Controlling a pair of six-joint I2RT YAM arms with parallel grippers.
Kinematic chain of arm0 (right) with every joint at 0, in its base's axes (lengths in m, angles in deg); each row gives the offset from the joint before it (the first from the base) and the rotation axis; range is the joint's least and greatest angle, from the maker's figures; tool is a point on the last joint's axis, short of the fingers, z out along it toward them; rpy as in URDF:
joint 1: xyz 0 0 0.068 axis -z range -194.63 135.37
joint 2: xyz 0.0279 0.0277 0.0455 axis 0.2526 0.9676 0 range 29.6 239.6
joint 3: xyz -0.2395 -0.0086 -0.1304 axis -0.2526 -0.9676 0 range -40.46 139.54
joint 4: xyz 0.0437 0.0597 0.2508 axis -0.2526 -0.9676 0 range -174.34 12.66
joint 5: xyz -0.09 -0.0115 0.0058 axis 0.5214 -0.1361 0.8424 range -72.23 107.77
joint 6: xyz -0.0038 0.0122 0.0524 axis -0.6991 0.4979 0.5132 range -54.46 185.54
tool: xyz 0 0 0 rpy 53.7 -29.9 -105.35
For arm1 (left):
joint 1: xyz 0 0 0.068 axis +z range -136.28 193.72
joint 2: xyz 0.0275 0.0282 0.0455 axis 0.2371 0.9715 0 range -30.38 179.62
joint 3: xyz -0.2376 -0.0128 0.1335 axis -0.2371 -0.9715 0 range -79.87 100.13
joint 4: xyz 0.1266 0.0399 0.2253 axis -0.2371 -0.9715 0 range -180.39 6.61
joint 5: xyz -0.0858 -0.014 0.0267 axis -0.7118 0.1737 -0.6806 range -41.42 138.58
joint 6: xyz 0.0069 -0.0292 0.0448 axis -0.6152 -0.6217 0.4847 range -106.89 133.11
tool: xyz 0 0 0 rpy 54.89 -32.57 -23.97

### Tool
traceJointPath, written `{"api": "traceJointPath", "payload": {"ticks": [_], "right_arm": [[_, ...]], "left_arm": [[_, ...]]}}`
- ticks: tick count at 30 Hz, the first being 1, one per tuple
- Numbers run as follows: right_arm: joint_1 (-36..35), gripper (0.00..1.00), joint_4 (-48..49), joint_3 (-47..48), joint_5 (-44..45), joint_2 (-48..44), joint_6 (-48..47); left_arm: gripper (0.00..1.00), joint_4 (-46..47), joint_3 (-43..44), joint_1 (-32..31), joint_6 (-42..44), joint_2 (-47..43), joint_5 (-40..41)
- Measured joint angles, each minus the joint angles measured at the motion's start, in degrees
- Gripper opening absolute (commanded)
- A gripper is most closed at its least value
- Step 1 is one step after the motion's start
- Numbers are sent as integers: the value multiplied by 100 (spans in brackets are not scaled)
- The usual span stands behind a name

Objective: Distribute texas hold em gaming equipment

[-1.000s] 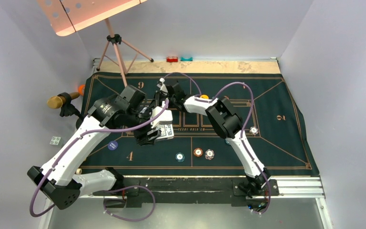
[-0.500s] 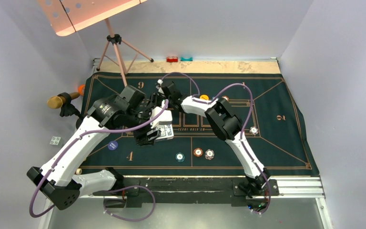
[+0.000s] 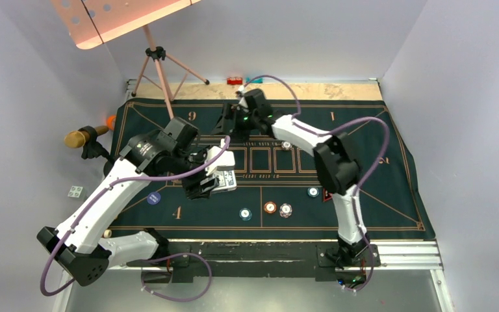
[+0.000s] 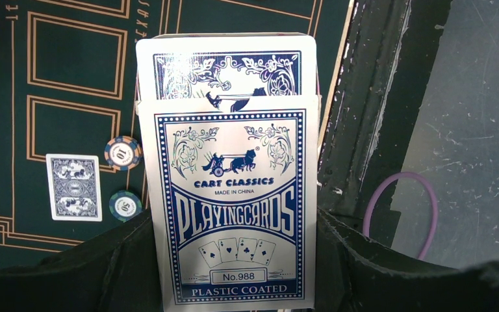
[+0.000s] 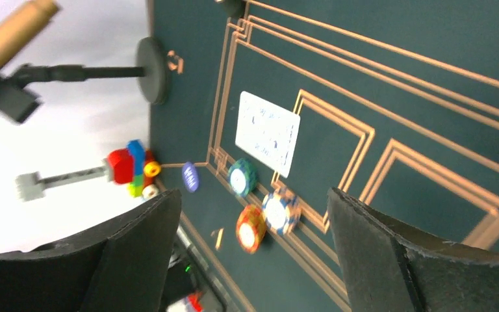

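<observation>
Over the middle of the mat, pinching the card box with the left gripper, one card poking lengthwise out of its open end. Hovering with the right gripper spread and empty toward the mat's far edge, apparently facing that card end and looking better placed for drawing it out.

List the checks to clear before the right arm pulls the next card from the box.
1. The right gripper is open with nothing between its fingers: ok.
2. The left gripper is shut on the card box, printed front facing its camera: ok.
3. The top card sticks out of the box's open end, free to pinch: ok.
4. The face-down card lies flat on the felt mat: ok.
5. Any card on the mat in the right gripper's camera view: yes, one lies beside the chips.
</observation>
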Motion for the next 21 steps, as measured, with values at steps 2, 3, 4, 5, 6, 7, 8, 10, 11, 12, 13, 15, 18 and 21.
{"api": "traceJointPath", "payload": {"ticks": [2,3,4,5,6,7,8,10,11,12,13,15,18,21], "right_arm": [[234,90,94,-529,-186,-680,20],[321,90,175,-756,-273,-962,37],[424,91,243,-1036,-389,-1320,57],[531,91,337,-1325,-498,-1676,81],[612,92,444,-1593,-612,-2022,107],[662,92,549,-1843,-734,-2350,138],[673,93,619,-2022,-837,-2583,168],[640,94,855,-2459,-1108,-3069,240],[605,94,970,-2695,-1259,-3294,302],[575,94,1104,-2927,-1399,-3486,372],[542,95,1224,-3143,-1530,-3646,452],[492,95,1484,-3560,-1764,-3906,621],[459,96,1593,-3934,-1969,-4144,723],[387,97,1622,-4028,-2103,-4236,726]], "left_arm": [[0,4,-61,0,4,0,17],[0,7,-83,0,4,0,20],[0,9,-111,0,9,2,26],[0,7,-122,0,13,15,44],[0,20,-127,0,15,26,52],[0,57,-142,0,13,31,61],[0,98,-157,0,13,35,72],[0,166,-179,0,13,42,96],[0,197,-186,0,11,46,107],[0,223,-188,0,11,57,116],[0,260,-188,0,9,66,127],[0,332,-192,0,7,90,151],[0,455,-208,0,-7,136,168],[0,553,-208,0,-7,219,166]]}}
